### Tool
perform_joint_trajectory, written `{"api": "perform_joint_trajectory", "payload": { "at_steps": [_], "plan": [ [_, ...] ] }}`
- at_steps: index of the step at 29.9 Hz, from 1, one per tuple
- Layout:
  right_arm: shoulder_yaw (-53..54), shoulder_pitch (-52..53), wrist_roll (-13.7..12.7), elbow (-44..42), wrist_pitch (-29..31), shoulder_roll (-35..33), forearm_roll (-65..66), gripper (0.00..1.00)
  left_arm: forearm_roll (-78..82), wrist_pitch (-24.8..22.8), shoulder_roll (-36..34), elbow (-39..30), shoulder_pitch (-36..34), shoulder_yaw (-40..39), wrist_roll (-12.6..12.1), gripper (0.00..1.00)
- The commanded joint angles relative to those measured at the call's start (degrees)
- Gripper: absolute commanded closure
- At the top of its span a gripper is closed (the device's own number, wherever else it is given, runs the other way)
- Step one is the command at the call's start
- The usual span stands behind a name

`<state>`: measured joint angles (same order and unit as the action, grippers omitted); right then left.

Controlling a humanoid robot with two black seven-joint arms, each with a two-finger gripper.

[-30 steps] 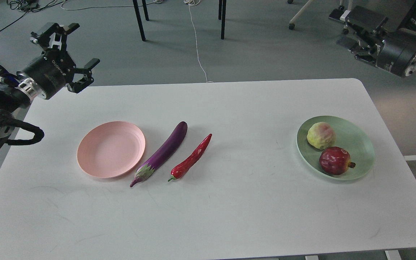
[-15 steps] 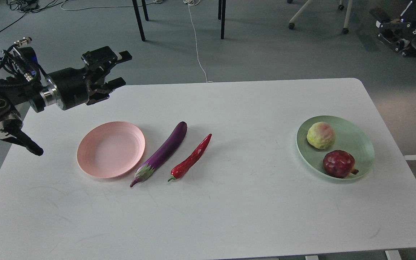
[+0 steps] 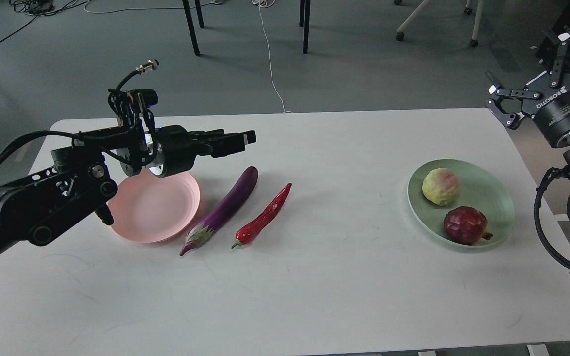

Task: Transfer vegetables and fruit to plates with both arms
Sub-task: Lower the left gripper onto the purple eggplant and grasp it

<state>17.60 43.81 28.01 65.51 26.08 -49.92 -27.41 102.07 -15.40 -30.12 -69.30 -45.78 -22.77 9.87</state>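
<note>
The purple eggplant [image 3: 225, 210] and the red chili pepper [image 3: 265, 215] lie side by side on the white table [image 3: 314, 287], just right of the empty pink plate [image 3: 151, 212]. The yellow-green fruit [image 3: 441, 185] and the dark red fruit [image 3: 464, 225] sit on the green plate [image 3: 495, 193] at the right. My left gripper [image 3: 245, 140] hovers empty above the table, past the pink plate's far rim and just beyond the eggplant's far tip. Its dark fingers overlap side-on. My right gripper [image 3: 530, 66] is open and empty, off the table's far right corner, beyond and to the right of the green plate.
Chair and table legs [image 3: 305, 24] and a white cable [image 3: 270, 59] are on the floor behind the table. My left arm [image 3: 42, 202] lies over the table's left side and covers part of the pink plate's rim.
My left arm swung right and down from the table's far left corner to above the pink plate's far rim. My right gripper moved down and right. The dark red fruit shifted slightly.
</note>
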Motion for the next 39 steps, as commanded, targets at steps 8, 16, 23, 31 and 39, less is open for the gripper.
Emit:
{"api": "perform_joint_trajectory", "payload": {
  "at_steps": [8, 16, 23, 31, 39],
  "plan": [
    [8.76, -10.06, -0.01, -1.18, 1.92, 2.28, -0.1, 0.01, 16.48, 3.19, 3.05, 3.89, -0.98, 8.09, -0.64, 0.06],
    [11.14, -10.42, -0.01, -1.35, 1.92, 2.28, -0.1, 0.01, 17.55, 3.01, 6.13, 8.12, -1.42, 10.2, -0.64, 0.27],
    [11.23, -10.5, -0.01, -1.44, 1.92, 2.72, -0.01, 0.01, 16.93, 3.01, 6.74, 9.7, -1.42, 10.9, -0.64, 0.47],
    [11.23, -10.94, -0.01, -1.35, 1.92, 2.9, -0.01, 0.01, 16.76, 3.01, 6.66, 10.76, -0.63, 10.99, -0.55, 0.63],
    [12.1, -10.86, -0.01, -1.79, 1.92, 2.81, 0.34, 0.01, 12.64, 2.57, 2.63, 4.89, -2.29, 9.76, -0.64, 0.77]
  ]
}}
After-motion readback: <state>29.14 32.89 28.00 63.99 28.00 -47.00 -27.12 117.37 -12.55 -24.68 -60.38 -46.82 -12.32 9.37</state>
